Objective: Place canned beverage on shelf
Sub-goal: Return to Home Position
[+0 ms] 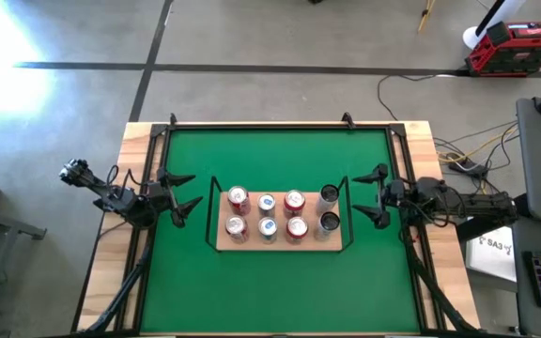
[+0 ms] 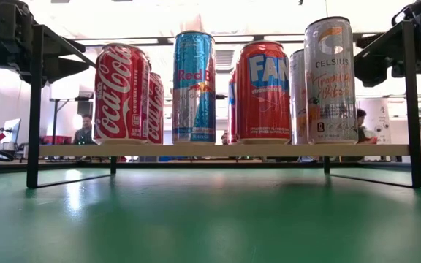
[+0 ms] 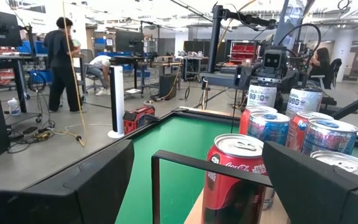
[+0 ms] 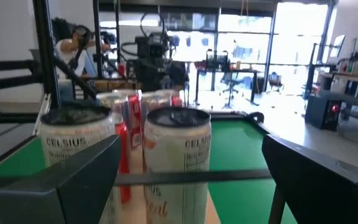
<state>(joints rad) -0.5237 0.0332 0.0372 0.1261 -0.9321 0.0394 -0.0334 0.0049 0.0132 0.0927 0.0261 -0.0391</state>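
Note:
The shelf (image 1: 280,246), a light-wood board in a thin black wire frame, stands on the green mat (image 1: 280,282) at the table's middle. Several cans stand upright on it in two rows: red Coca-Cola cans (image 1: 238,198) at the left, blue Red Bull cans (image 1: 267,203), red Fanta cans (image 1: 294,200), and white Celsius cans (image 1: 329,195) at the right. My left gripper (image 1: 184,192) is open and empty just left of the shelf's left end. My right gripper (image 1: 376,194) is open and empty just right of the shelf's right end.
A black frame edges the mat (image 1: 252,127). Bare green mat lies near and far of the shelf. Cables and a red toolbox (image 1: 515,47) lie on the floor beyond the table. People show in the room behind (image 3: 61,56).

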